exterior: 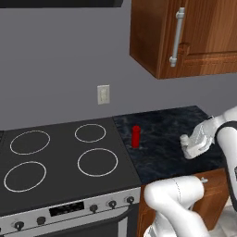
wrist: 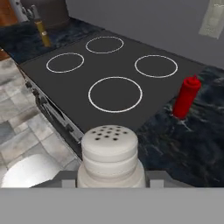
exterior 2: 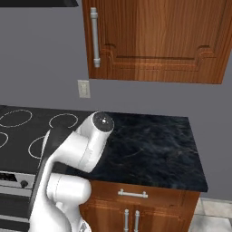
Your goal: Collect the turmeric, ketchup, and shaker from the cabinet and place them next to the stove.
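Jaws [wrist: 111, 181] around shaker [wrist: 110, 153] — ketchup [wrist: 186, 97] beyond

Even, soft rendered light with faint shadows, no glare; all three views look slightly coarse and blurred.

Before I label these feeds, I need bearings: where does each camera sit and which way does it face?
Left base view: behind the arm's left, looking down at the stove and ketchup; white arm at lower right.
Right base view: behind the arm's right, facing the cabinet and counter; arm at lower left.
Hand view: on the pincer, over the shaker.
Shared: stove, ketchup.
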